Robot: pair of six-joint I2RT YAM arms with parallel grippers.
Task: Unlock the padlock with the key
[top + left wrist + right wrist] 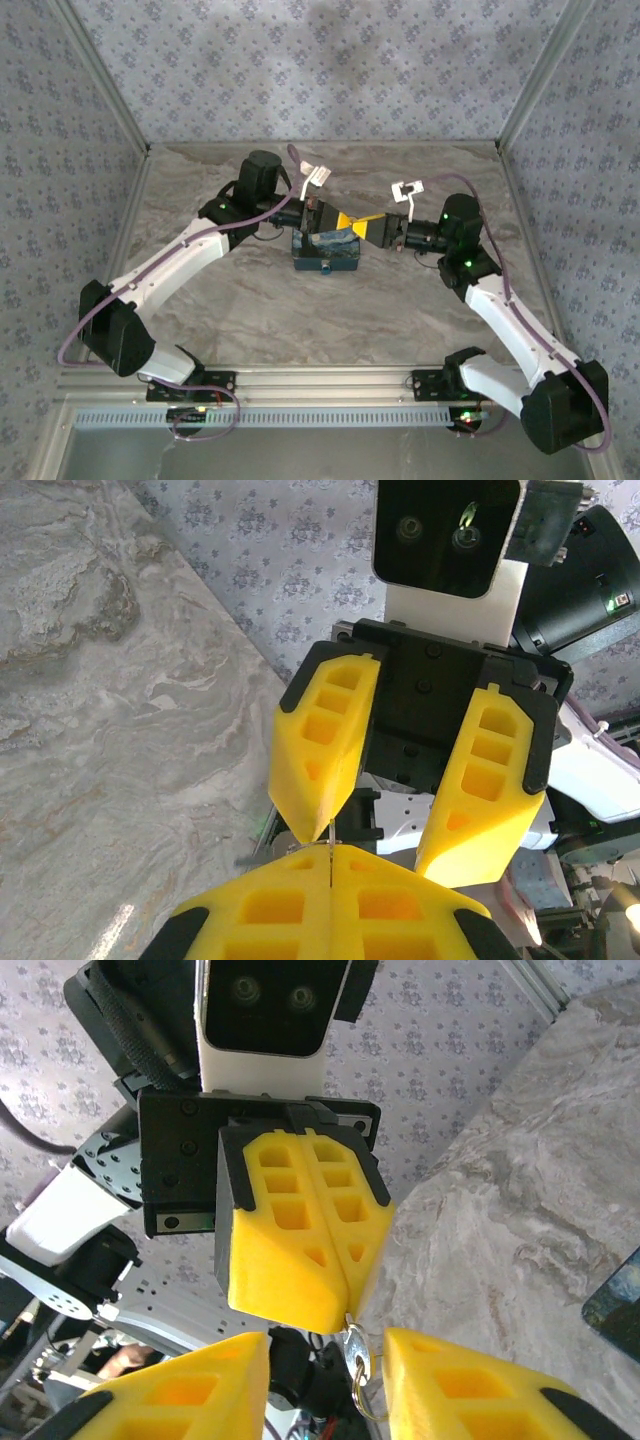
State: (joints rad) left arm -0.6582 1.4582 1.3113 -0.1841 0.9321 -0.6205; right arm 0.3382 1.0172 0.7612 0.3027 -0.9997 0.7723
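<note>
Marble-patterned tabletop (pixel 250 320): grey and veined, with an aluminium rail (pixel 330 385) along its near edge.
Walls (pixel 300 70): pale floral paper on three sides, joined by metal corner posts.
Left arm (pixel 190 255): rises from its base at the near left and reaches inward and away. Its wrist is turned toward mid-table.
Left gripper (pixel 342 1298): held above the table at the centre, with its yellow fingers pressed flat together. It is clenched on the key (pixel 354 1341).
Key: pinched in the seam at the left fingertips. Its round metal head and a key ring (pixel 362 1385) poke out past the tips. From the left wrist it shows edge-on, as a thin metal line in the seam.
Key axis: lies along the left fingers, roughly left to right across the table. The ringed end points toward the right arm, and the blade is hidden.
Blue block (pixel 325 248): lies on the table just below and nearer than the meeting fingertips. It is possibly the padlock or its holder, but it is too small to tell.
Right gripper (pixel 388 852): faces the left one tip to tip, its fingers spread and grasping nothing. The key head hangs in the gap between them. One fingertip sits right at the key, and I cannot tell if it touches.
Right arm (pixel 500 300): climbs from the near right, bends at the elbow and points inward toward the left.
</note>
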